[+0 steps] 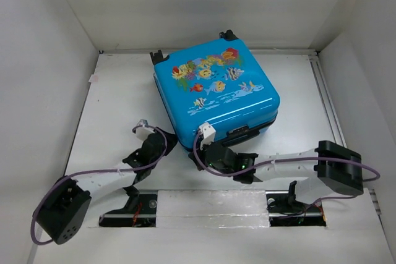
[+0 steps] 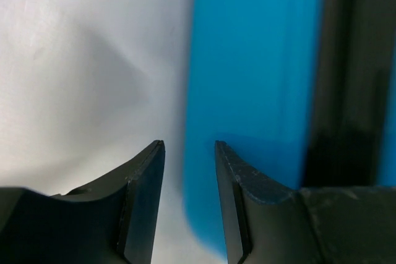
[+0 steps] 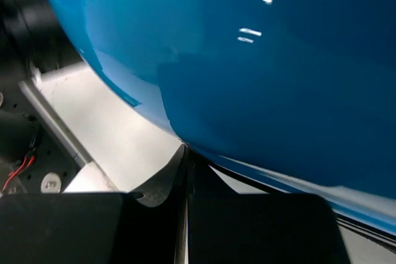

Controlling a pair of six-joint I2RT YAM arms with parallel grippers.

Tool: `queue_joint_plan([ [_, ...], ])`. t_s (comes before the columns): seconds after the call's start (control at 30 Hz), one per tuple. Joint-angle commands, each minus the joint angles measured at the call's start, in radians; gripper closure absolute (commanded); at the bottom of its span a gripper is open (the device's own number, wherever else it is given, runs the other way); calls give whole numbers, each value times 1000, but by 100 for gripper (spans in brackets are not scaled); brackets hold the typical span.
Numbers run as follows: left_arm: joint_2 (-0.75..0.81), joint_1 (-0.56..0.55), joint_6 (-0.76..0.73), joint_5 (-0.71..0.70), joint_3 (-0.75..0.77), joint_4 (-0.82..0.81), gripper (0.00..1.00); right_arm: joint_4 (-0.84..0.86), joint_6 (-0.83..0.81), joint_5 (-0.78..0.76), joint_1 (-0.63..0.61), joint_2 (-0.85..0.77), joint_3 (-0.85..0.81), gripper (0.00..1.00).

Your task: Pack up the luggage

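We logged the luggage shut toward the worktop's far edge, left tool narrowly spread beside it, right tool pressed together at its near side.

A robotics lab test cell: plain white panel walls box in a white worktop, with a cabled left arm and right arm bolted at its near edge.

A white table sits boxed in by plain white walls. A pale strip lies along its near edge, a thin rail runs down the right side, and a small tag sits far left.
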State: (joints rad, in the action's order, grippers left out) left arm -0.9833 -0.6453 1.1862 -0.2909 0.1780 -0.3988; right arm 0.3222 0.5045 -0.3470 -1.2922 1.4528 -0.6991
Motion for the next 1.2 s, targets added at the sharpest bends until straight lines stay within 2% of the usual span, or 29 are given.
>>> queue_joint_plan([
  [0.0, -35, -157, 61, 56, 72, -83, 65, 69, 9, 103, -58, 52, -48, 100],
  [0.03, -46, -213, 61, 43, 81, -83, 65, 78, 9, 92, -67, 52, -48, 100],
  [0.1, -66, -243, 50, 32, 106, -71, 65, 93, 22, 68, -67, 52, -25, 100],
  [0.17, -75, -254, 6, 41, 120, -71, 61, 94, 45, 27, -67, 35, -7, 100],
  [0.23, -49, -254, -17, -20, 176, 64, 57, 94, 58, 3, -67, -17, 41, 100],
  [0.27, 10, -254, -26, -116, 185, 119, 50, 94, 58, 3, -67, -38, 59, 100],
  [0.3, 52, -241, -27, -166, 186, 214, 41, 94, 68, -13, -67, -60, 94, 100],
  [0.33, 98, -225, -27, -201, 186, 241, 30, 103, 68, -14, -67, -95, 107, 100],
  [0.4, 242, -133, -52, -235, 157, 241, 9, 103, 68, -14, -67, -118, 116, 100],
  [0.43, 283, -93, -68, -235, 147, 197, 5, 103, 68, -4, -67, -118, 127, 100],
  [0.47, 317, -49, -94, -220, 147, 164, 2, 81, 68, 5, -67, -118, 127, 100],
  [0.5, 337, 52, -106, -177, 147, 137, 0, 81, 68, 5, -67, -127, 127, 100],
  [0.57, 316, 152, -106, -114, 188, 63, 0, 81, 68, 26, -67, -127, 127, 100],
  [0.6, 239, 258, -115, -26, 259, 36, 0, 81, 68, 35, -67, -127, 136, 100],
  [0.7, 54, 404, -100, 144, 429, -27, 0, 81, 86, 36, -76, -137, 161, 100],
  [0.73, -91, 496, -64, 264, 475, -38, 0, 81, 86, 46, -76, -137, 161, 100],
  [0.8, -289, 579, -25, 396, 590, -98, 0, 81, 86, 55, -76, -147, 170, 100],
  [0.9, -440, 604, -3, 430, 716, -120, 0, 72, 95, 55, -85, -147, 179, 100],
  [0.93, -490, 604, -13, 458, 818, -101, 0, 72, 95, 55, -85, -147, 179, 100],
  [0.97, -590, 614, -13, 516, 871, -74, 0, 72, 95, 55, -85, -147, 179, 100],
  [1.03, -675, 628, -13, 576, 969, -60, 0, 72, 95, 55, -85, -147, 179, 100],
  [1.1, -759, 654, 32, 633, 983, -83, 0, 72, 95, 55, -85, -147, 188, 100],
  [1.17, -791, 654, 84, 656, 973, -188, 0, 72, 95, 55, -85, -147, 188, 100],
])
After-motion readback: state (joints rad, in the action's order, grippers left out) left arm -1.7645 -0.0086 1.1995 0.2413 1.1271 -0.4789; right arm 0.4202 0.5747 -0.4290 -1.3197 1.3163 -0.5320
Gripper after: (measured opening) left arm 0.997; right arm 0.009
